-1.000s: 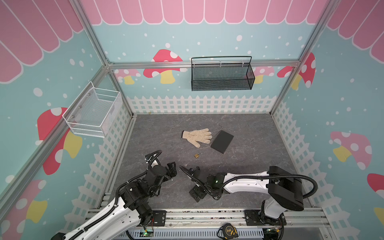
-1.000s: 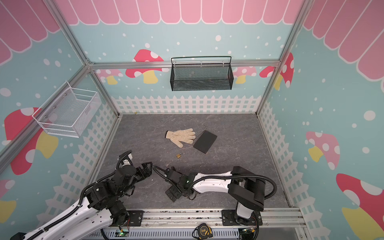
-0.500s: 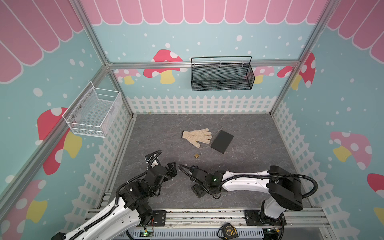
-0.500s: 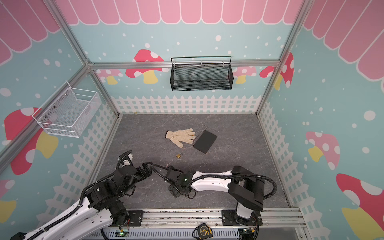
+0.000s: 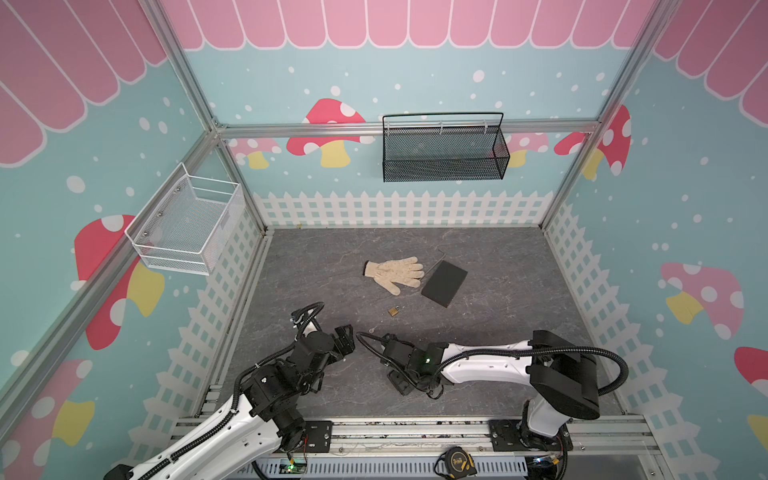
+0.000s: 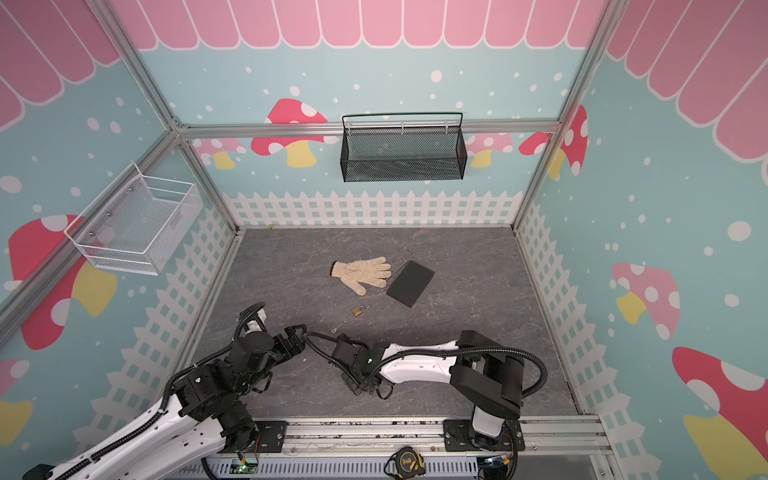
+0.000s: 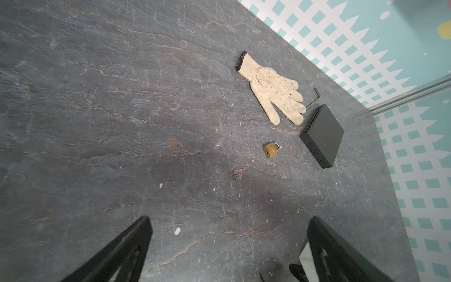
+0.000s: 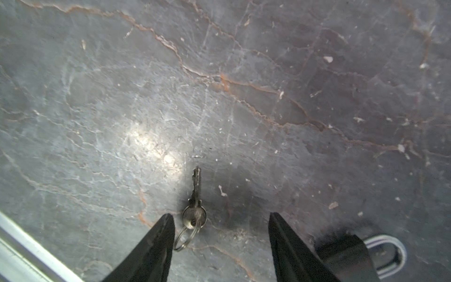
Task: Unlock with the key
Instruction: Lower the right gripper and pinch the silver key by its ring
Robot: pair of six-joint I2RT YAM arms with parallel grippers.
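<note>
A small silver key on a wire ring lies flat on the grey table. In the right wrist view it sits between my right gripper's fingertips, close beside one finger, and the jaws stand apart around it. In both top views the key lies just beyond the right wrist. The brass padlock rests a little farther back, shackle closed. My left gripper is wide open and empty, left of the key.
A cream glove, a black box and a hex key lie mid-table. A black mesh basket hangs on the back wall, a white one on the left. A tape measure sits at the front rail.
My right arm has shifted slightly toward the key and its jaws have narrowed. The left arm has stayed where it was, open.
</note>
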